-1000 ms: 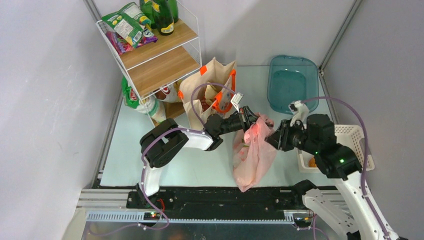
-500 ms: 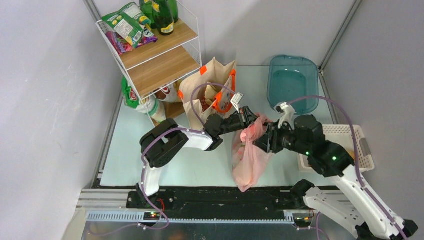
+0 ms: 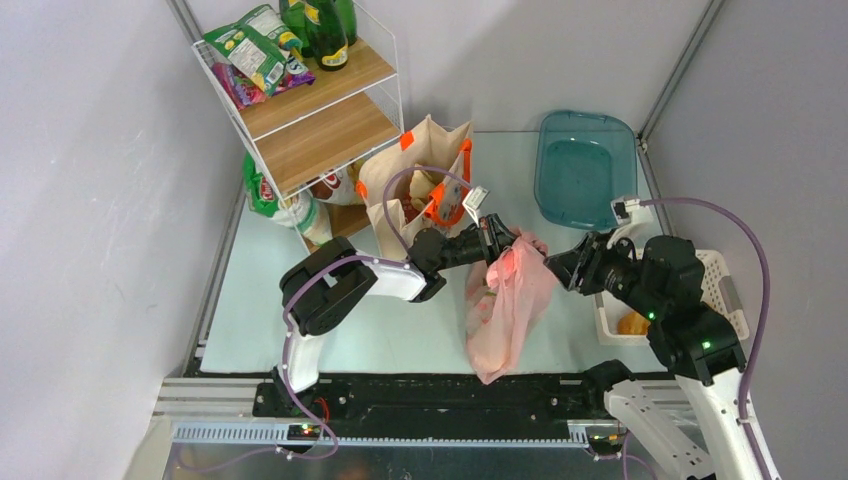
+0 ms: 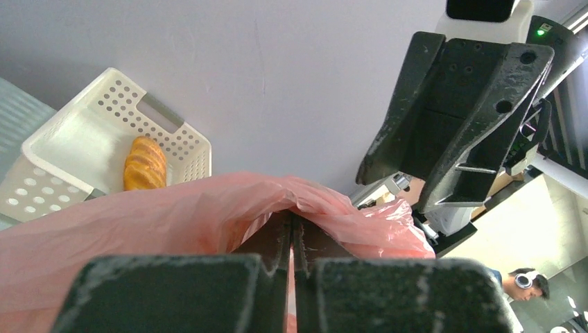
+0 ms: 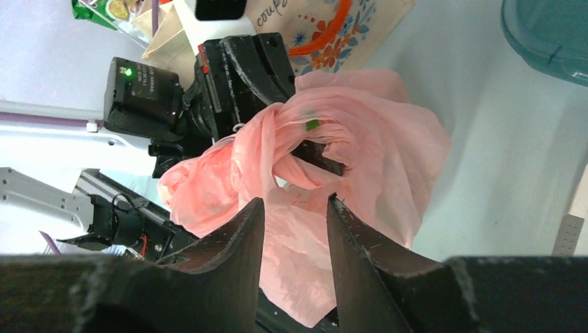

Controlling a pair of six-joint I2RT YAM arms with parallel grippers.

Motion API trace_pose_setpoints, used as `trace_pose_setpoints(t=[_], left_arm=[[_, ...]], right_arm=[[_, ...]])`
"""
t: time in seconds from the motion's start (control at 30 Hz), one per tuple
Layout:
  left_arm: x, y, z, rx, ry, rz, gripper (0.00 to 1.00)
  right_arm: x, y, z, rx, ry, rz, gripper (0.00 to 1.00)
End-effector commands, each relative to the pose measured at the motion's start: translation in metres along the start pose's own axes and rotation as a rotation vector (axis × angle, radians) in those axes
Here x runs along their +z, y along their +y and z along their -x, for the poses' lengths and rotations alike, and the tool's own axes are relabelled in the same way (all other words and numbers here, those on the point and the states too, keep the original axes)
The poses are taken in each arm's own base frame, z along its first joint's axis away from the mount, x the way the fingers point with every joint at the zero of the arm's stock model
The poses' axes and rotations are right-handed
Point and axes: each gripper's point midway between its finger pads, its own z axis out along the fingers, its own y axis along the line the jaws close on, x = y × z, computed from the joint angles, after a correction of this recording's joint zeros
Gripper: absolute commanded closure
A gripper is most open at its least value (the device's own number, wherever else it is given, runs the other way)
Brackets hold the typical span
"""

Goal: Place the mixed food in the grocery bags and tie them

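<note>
**Left claw pinched on the pink bag, right claw parted beside it**

My left claw [image 4: 292, 225] is pressed together on a gathered fold at the top of the pink plastic bag [image 3: 505, 305]. The film bunches over my fingertips and hides where they meet. The rest of the bag hangs below that claw to the table. What is inside I cannot make out; only a small green patch shows through the plastic.

My right claw [image 5: 295, 205] has its jaws apart with nothing between them. The bag lies just ahead of its tips, and I cannot tell whether they touch it.

Behind my right claw sits the white perforated basket [image 4: 191, 149], partly hidden by that arm, with one bread roll [image 4: 145, 162] in it. Beyond my left claw stands the floral beige tote [image 3: 420, 165], with something pale yellowish and something red inside.
</note>
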Motion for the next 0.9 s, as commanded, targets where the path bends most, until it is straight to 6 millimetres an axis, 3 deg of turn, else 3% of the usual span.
trace_pose_setpoints(t=[0.0,0.1,0.2,0.3,0.47,0.7,0.87], left_arm=[[0.003,-0.012,0.008,0.034,-0.006,-0.056,1.00],[0.003,-0.013,0.009,0.035,-0.010,-0.055,1.00],[0.003,-0.013,0.009,0.035,-0.009,-0.056,1.00],[0.003,-0.010,0.008,0.034,-0.007,-0.054,1.00],[0.003,-0.007,0.005,0.018,-0.001,-0.049,1.00],[0.001,-0.013,0.003,0.016,0.006,-0.054,1.00],[-0.002,-0.015,-0.001,0.008,0.018,-0.055,1.00]], right_arm=[[0.002,-0.001,0.008,-0.013,-0.005,-0.005,0.57],[0.008,0.003,-0.006,-0.005,0.068,0.039,0.64],[0.014,0.010,-0.025,0.017,0.146,0.111,0.63],[0.020,0.029,-0.037,0.047,0.179,0.237,0.71],[0.039,0.039,-0.062,0.056,0.233,0.254,0.76],[0.053,0.039,-0.069,0.047,0.251,0.228,0.74],[0.038,0.032,-0.050,0.061,0.164,0.227,0.60]])
